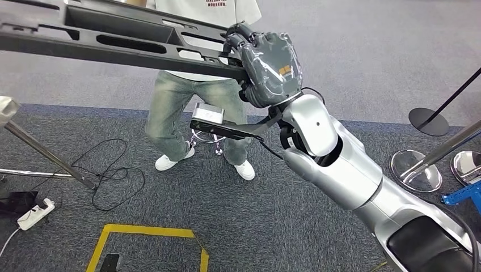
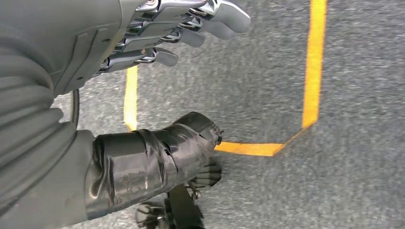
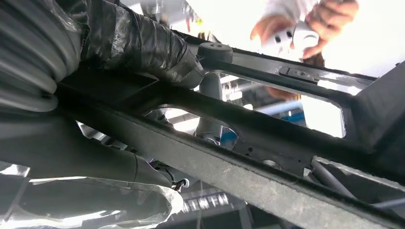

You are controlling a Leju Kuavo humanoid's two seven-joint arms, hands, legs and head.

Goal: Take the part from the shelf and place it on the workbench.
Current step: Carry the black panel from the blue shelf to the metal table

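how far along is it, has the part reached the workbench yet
Done: the long black part is off the shelf, gripped at one end by the right robot hand and carried above the carpet near a person. The left robot hand hangs empty. Left: placing it; no workbench is in sight.

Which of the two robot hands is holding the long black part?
The right hand grips the long black part; the left hand hangs empty above the yellow floor tape.

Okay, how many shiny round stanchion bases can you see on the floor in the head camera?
2, both at the right edge: one chrome base with a pole rising from it, and a second chrome base beside it, cut off by the frame. A separate black base sits farther back. Others may lie outside the view.
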